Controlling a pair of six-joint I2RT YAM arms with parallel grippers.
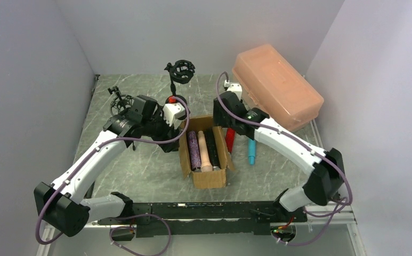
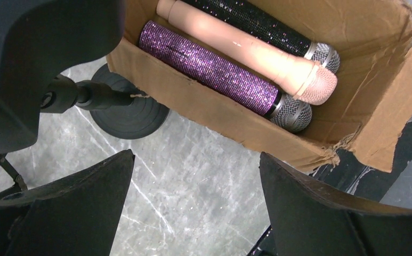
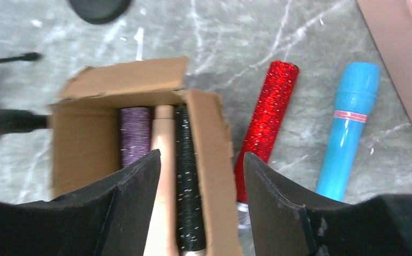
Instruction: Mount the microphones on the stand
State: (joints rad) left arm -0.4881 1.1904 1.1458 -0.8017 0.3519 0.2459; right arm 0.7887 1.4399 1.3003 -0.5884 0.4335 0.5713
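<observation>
A cardboard box [image 1: 214, 178] in the middle of the table holds three microphones side by side: glittery purple [image 2: 214, 72], peach [image 2: 246, 48] and black [image 2: 257, 21]. A glittery red microphone [image 3: 267, 117] and a light blue one [image 3: 350, 122] lie on the table right of the box. A black stand with a ring mount [image 1: 181, 71] rises behind the box, its round base [image 2: 129, 114] near the box's far left corner. My left gripper [image 2: 196, 154] hangs open and empty over bare table left of the box. My right gripper [image 3: 202, 153] is open above the box's right wall [image 3: 209, 133], holding nothing.
A second small black stand with a ring mount [image 1: 120, 101] stands at the back left, on thin tripod legs [image 2: 1, 170]. A large translucent pink container [image 1: 275, 85] lies at the back right, close to the blue microphone. Grey walls close in on both sides.
</observation>
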